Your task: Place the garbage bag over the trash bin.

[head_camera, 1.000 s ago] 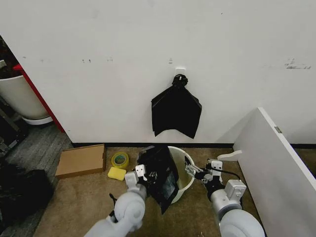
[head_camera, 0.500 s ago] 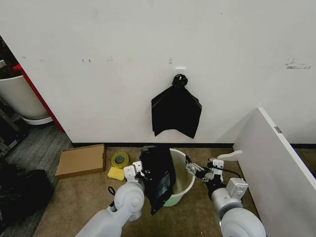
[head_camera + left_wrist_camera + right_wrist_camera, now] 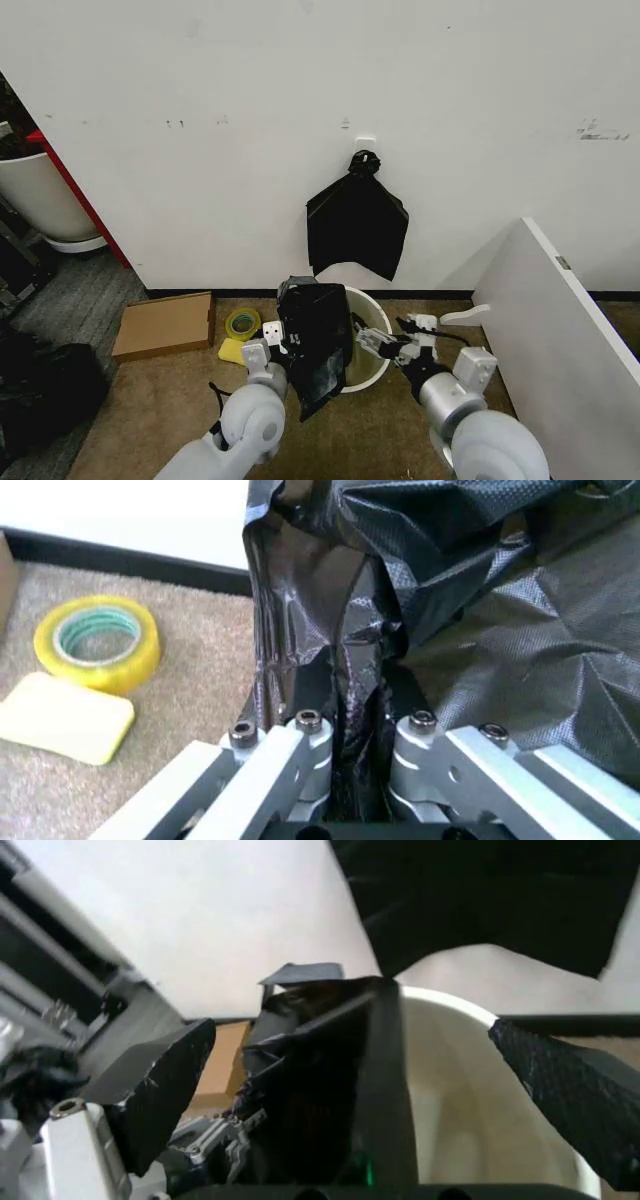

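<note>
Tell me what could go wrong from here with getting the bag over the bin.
1. The bag hangs bunched on the bin's left side, pinched by the left hand alone; it may slide off or not open.
2. The right hand sits open at the rim, holding nothing, so it could nudge the bin.
3. The thin plastic could tear on the rim.

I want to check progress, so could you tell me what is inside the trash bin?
The bin's visible pale inner wall looks bare. The black bag, pinched by the left gripper, covers its left side, hiding the bottom.
</note>
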Available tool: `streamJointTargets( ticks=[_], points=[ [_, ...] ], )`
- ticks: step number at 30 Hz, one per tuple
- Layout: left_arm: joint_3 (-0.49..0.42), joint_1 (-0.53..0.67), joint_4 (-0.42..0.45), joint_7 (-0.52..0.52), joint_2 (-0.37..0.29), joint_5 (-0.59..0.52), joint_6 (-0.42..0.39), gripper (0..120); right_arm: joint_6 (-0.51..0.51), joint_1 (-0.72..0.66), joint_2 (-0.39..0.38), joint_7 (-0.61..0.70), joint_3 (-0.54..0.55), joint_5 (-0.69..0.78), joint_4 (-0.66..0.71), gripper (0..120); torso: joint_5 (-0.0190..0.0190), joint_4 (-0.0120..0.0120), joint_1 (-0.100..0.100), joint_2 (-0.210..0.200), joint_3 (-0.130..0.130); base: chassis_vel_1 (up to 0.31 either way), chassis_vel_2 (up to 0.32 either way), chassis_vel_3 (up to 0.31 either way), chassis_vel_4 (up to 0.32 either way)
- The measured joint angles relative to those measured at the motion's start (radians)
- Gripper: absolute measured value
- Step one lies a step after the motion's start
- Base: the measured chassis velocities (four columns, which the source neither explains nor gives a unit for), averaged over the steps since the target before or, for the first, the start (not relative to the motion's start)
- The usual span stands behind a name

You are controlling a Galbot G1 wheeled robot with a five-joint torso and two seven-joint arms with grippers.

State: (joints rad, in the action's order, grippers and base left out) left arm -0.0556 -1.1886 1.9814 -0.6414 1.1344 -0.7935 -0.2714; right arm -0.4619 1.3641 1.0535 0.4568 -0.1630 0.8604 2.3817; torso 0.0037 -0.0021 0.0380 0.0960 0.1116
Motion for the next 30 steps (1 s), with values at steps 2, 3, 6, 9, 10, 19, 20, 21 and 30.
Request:
streamJointTargets(
  ticks=[2,3,6,9,10,19,20,21,30],
  points=[
    [0.004,-0.021,0.007,0.031,-0.009,0.041,0.012,5,-0.017,-0.033,-0.018,-0.025,0.012,0.000,-0.010,100,-0.0002,0.0001,0.000,0.000,0.000,0.000,0.000,0.000,0.000],
    [0.007,-0.031,0.013,0.042,-0.014,0.059,0.016,5,-0.027,-0.049,-0.027,-0.033,0.019,0.002,-0.017,100,-0.0002,-0.0003,0.000,0.000,0.000,0.000,0.000,0.000,0.000],
    [0.012,-0.051,0.026,0.059,-0.023,0.084,0.023,5,-0.043,-0.084,-0.049,-0.048,0.034,0.006,-0.037,100,0.0002,0.0003,0.000,0.000,0.000,0.000,0.000,0.000,0.000],
    [0.018,-0.069,0.042,0.079,-0.029,0.103,0.033,5,-0.069,-0.132,-0.067,-0.057,0.046,0.028,-0.077,100,0.0002,-0.0002,0.000,0.000,0.000,0.000,0.000,0.000,0.000],
    [0.020,-0.074,0.047,0.085,-0.033,0.110,0.036,5,-0.081,-0.149,-0.067,-0.054,0.046,0.051,-0.090,100,-0.0003,-0.0001,0.000,0.000,0.000,0.000,0.000,0.000,0.000],
    [0.025,-0.101,0.074,0.119,-0.050,0.139,0.049,5,-0.106,-0.219,-0.065,-0.037,0.072,0.112,-0.172,78,0.0000,-0.0001,0.000,0.000,0.000,0.000,0.000,0.000,0.000],
    [0.025,-0.101,0.074,0.119,-0.050,0.139,0.049,5,-0.106,-0.219,-0.065,-0.037,0.072,0.112,-0.172,78,0.0000,-0.0001,0.000,0.000,0.000,0.000,0.000,0.000,0.000],
    [0.025,-0.105,0.075,0.122,-0.050,0.141,0.051,5,-0.105,-0.221,-0.066,-0.038,0.072,0.112,-0.176,73,-0.0001,0.0000,0.000,0.000,0.000,0.000,0.000,0.000,0.000],
    [0.019,-0.108,0.074,0.125,-0.052,0.147,0.058,5,-0.097,-0.211,-0.070,-0.037,0.067,0.115,-0.178,39,0.0000,-0.0001,0.000,0.000,0.000,0.000,0.000,0.000,0.000]
  ],
)
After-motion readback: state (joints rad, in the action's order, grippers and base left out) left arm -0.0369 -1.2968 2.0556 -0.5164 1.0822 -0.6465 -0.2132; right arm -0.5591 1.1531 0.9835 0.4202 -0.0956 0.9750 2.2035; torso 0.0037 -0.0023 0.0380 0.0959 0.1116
